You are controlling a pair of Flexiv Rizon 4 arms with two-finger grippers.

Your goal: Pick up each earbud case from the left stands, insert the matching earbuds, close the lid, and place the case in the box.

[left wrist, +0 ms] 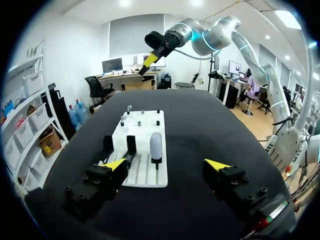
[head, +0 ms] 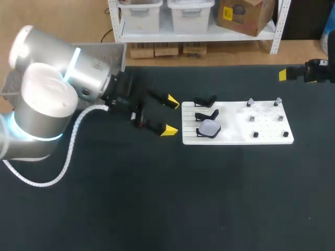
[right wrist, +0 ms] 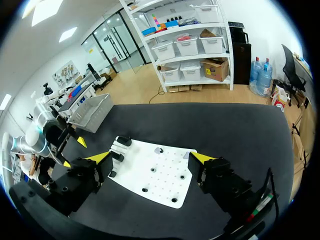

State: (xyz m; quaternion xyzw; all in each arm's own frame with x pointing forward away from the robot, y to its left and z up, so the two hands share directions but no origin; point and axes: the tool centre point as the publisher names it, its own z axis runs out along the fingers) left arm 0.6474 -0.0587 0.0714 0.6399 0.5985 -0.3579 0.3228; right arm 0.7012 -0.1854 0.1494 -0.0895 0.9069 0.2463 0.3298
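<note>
**Head view.** The left gripper [head: 169,115] lies low over the table [head: 157,198], just beside the left edge of the white board [head: 235,137]. Its fingers are spread wide and grip nothing. Three black stands [head: 205,101] line the board's left end. The white case [head: 210,127] sits on the stand nearest the robot, lid closed. Two earbuds [head: 252,118] and four empty holders stand in two rows on the board's right half; they are too small to describe further. The grey box [head: 118,52] lies at the table's far left corner, partly hidden behind the left arm. The right gripper [head: 309,71] hangs near the far right edge, well apart from the board.

**Left wrist view.** The case [left wrist: 156,145] stands upright on its stand, ahead of the gripper and nearer the finger that lies over the board [left wrist: 142,172]. The other finger is over bare table. The right gripper [left wrist: 150,57] hangs high beyond the board's far end.

**Right wrist view.** The right gripper [right wrist: 150,157] is fully open and high above the board [right wrist: 155,175], with no object between its fingers. The box [right wrist: 92,112] lies beyond the board's stand end, and the left gripper [right wrist: 72,152] is beside that end.
</note>
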